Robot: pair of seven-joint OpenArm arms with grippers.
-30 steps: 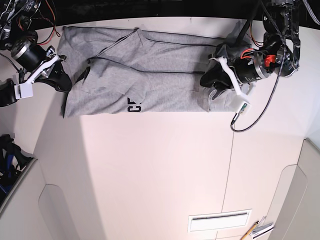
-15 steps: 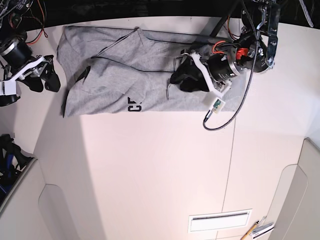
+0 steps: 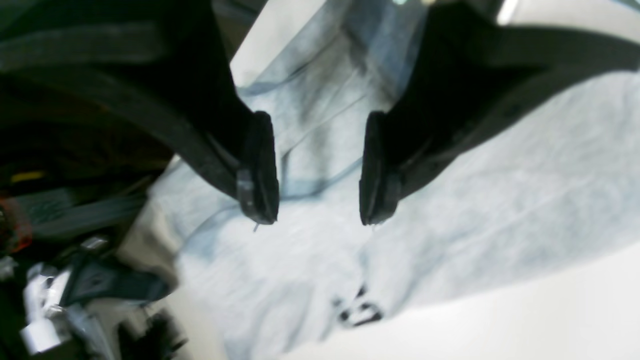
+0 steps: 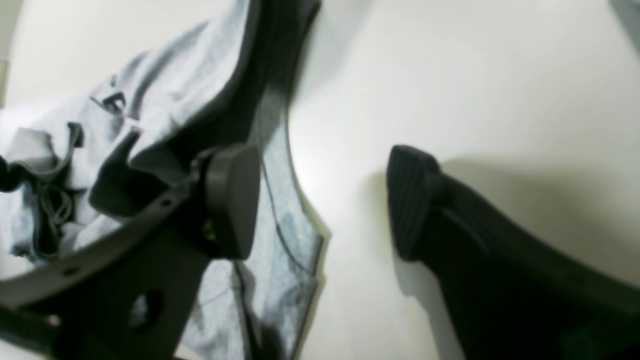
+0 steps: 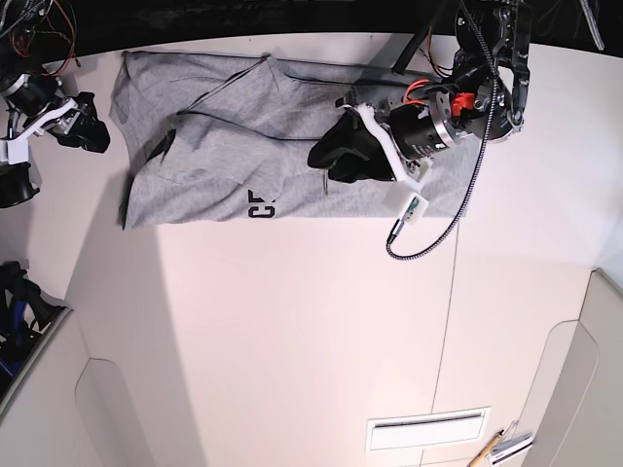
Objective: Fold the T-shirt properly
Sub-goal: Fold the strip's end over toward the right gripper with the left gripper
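Note:
The heather-grey T-shirt [image 5: 224,146] lies flat along the far side of the table, folded into a long band. A bit of black lettering [image 5: 259,205] shows at its near edge. My left gripper [image 5: 319,161] hovers over the shirt's right-of-middle part. In the left wrist view the left gripper [image 3: 316,217] is open, with only grey cloth [image 3: 450,210] below it. My right gripper [image 5: 94,129] sits just off the shirt's left end. The right wrist view shows the right gripper [image 4: 320,205] open above bare table, the shirt's edge [image 4: 280,235] beside one pad.
The cream table [image 5: 292,321] stretches toward the camera. A black cable [image 5: 428,229] loops off the left arm past the shirt's near edge. A white slot [image 5: 426,428] and pens [image 5: 501,448] lie at the near right. Dark gear [image 5: 15,311] sits at the left edge.
My left arm has swept leftward from the shirt's right end to near its middle. My right arm has drawn back left and up, off the shirt's left edge.

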